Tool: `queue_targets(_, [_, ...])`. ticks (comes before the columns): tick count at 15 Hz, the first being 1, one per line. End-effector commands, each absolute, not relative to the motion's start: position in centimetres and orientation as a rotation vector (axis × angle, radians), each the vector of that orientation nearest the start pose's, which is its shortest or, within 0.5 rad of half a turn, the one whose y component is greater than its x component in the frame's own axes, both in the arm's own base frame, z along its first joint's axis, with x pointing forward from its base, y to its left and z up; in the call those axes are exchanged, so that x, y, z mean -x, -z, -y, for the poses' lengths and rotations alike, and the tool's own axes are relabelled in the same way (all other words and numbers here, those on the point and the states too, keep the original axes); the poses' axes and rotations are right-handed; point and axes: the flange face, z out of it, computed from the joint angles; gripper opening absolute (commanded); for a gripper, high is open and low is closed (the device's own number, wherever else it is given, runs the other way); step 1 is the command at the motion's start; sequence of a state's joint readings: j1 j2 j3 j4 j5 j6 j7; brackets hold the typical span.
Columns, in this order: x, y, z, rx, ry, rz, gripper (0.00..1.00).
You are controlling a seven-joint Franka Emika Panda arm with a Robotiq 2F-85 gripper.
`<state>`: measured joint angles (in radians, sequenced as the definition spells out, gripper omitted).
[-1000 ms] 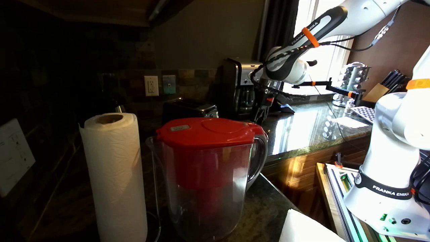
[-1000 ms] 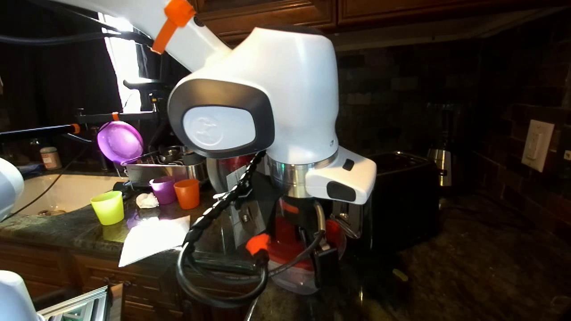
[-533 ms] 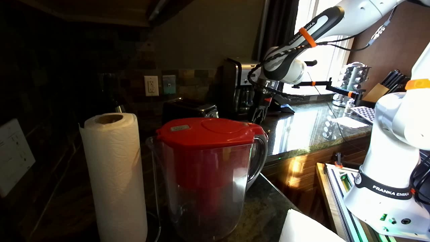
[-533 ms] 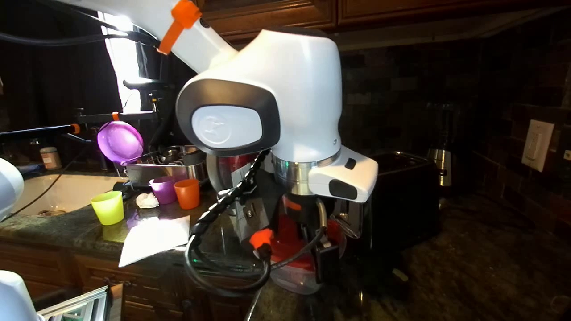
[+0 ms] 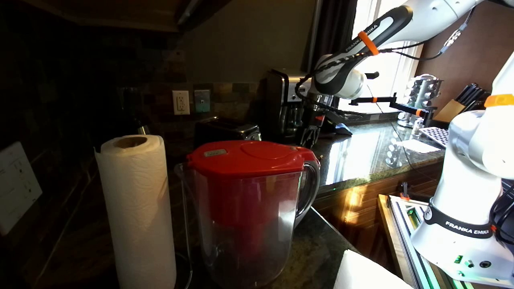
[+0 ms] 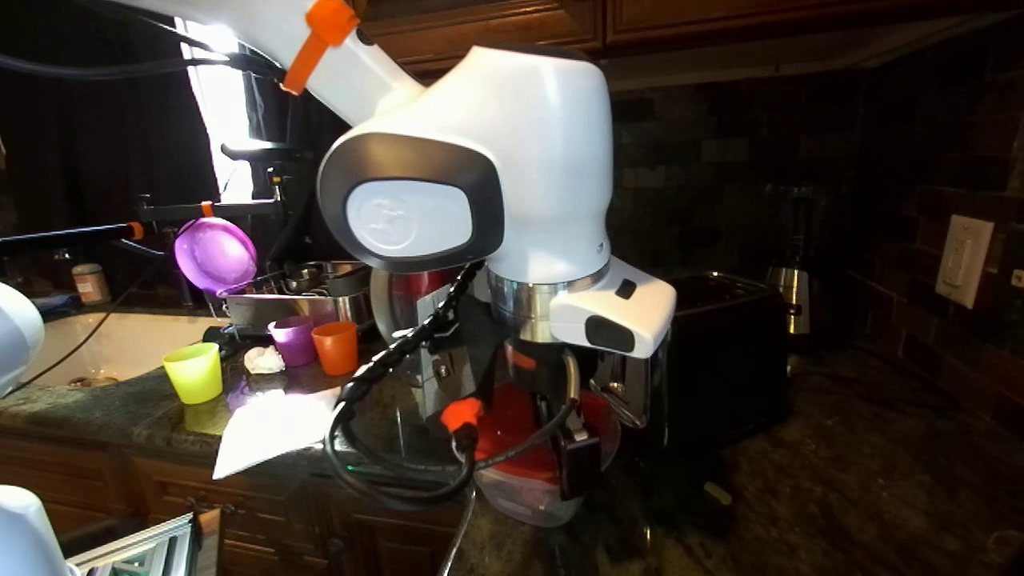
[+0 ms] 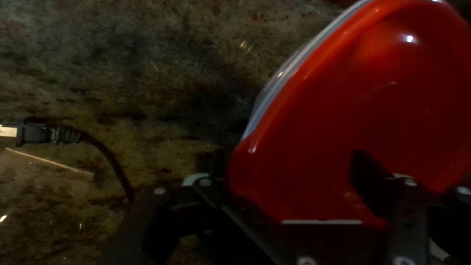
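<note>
The tub [image 6: 518, 474] is shiny red on top and see-through below, down near six o'clock in an exterior view. In the wrist view, its smooth, rounded red part reaches from one to four o'clock.

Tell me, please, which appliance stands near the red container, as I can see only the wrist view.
Observer: In an exterior view, a black toaster stands to the right of the red container.
Operator: Thank you; are any cups in sight, since my view shows none?
Observer: Yes, an exterior view shows three: a lime green cup, a purple cup and an orange cup.
Operator: That helps; could you also tell me what stands beside any other red thing?
Observer: A paper towel roll stands next to a red-lidded pitcher in an exterior view.
</note>
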<state>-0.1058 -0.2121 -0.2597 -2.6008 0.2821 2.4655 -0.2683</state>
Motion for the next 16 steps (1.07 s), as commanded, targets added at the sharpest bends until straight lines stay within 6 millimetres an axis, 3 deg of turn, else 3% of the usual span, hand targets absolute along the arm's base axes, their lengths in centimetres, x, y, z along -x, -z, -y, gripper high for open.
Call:
queue_targets(1, [-40.1, -33.9, 15.3, 2.892, 0.17, -0.477, 0.56])
queue_targets(2, [-40.1, -34.0, 15.3, 2.891, 0.172, -0.477, 0.45])
queue_targets(4, [-40.0, -34.2, 15.4, 2.893, 0.181, -0.479, 0.33])
queue_targets(7, [-40.0, -34.6, 15.5, 2.899, 0.194, -0.48, 0.25])
queue_targets(11, [-40.2, -34.8, 15.5, 2.91, 0.2, -0.476, 0.32])
queue_targets(16, [-40.3, -35.1, 15.5, 2.913, 0.204, -0.47, 0.31])
